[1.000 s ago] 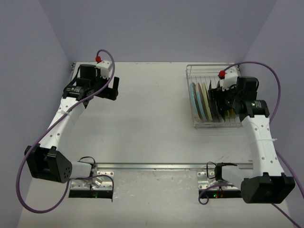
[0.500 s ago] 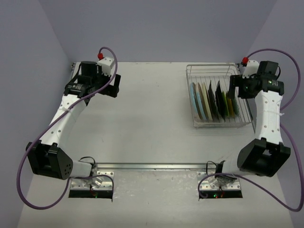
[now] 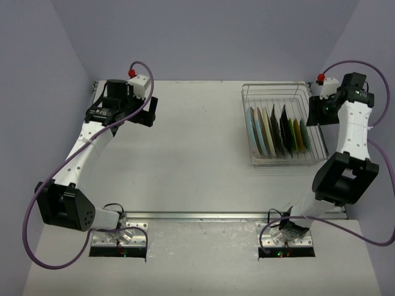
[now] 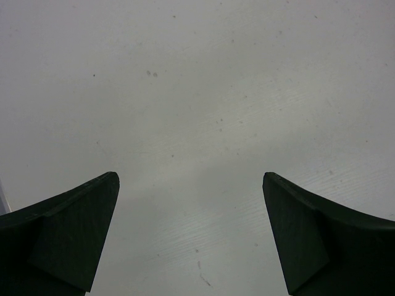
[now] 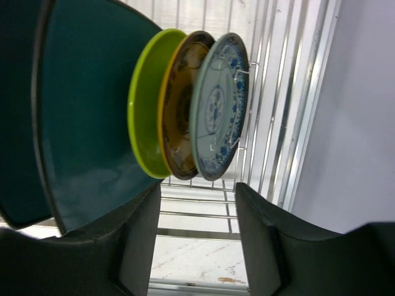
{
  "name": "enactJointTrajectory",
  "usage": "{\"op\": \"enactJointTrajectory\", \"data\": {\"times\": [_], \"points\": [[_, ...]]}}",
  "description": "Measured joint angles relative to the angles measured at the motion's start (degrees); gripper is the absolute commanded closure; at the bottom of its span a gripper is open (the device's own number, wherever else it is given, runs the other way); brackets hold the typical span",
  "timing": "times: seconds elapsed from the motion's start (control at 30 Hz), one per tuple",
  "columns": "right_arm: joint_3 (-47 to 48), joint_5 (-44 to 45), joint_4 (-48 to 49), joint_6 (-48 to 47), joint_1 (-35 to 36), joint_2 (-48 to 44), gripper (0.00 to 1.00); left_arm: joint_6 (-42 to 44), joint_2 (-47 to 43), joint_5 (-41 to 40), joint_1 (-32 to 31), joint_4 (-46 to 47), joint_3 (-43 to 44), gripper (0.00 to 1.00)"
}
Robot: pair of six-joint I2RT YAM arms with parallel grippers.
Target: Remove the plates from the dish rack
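The dish rack (image 3: 275, 86), a silver wire basket, stands at the table's far right with several plates (image 3: 265, 131) on edge in its slots. The right wrist view shows a dark teal plate (image 5: 86, 123), a lime-green plate (image 5: 143, 123), a brown plate (image 5: 179, 111) and a blue-patterned plate (image 5: 216, 105) side by side. My right gripper (image 5: 197, 206) hovers at the rack's right end (image 3: 316, 112), open at about half width, with only rack wires (image 5: 290, 92) between its fingers. My left gripper (image 4: 191, 185) is wide open over bare table at the far left (image 3: 148, 114).
The purple side wall (image 5: 364, 111) runs close along the rack's right side. The back wall (image 3: 203, 37) rises just behind the rack. White tabletop (image 3: 197, 154) spreads between the two arms.
My right arm has swung from over the plates to the rack's right end, and its jaws have narrowed. The left arm has barely shifted.
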Motion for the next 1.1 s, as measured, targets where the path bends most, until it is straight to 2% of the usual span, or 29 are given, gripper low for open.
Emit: {"op": "enactJointTrajectory", "data": {"times": [0.57,1.1], "points": [[4.45,-0.01,-1.24,-7.54,-1.18,10.31,0.62,-0.03,0.21,-1.13,0.0,-0.11,0.0,0.0],[4.48,1.44,0.16,-8.8,1.36,12.27,0.62,-0.22,2.02,-3.44,0.0,-0.42,-0.02,0.0]]}}
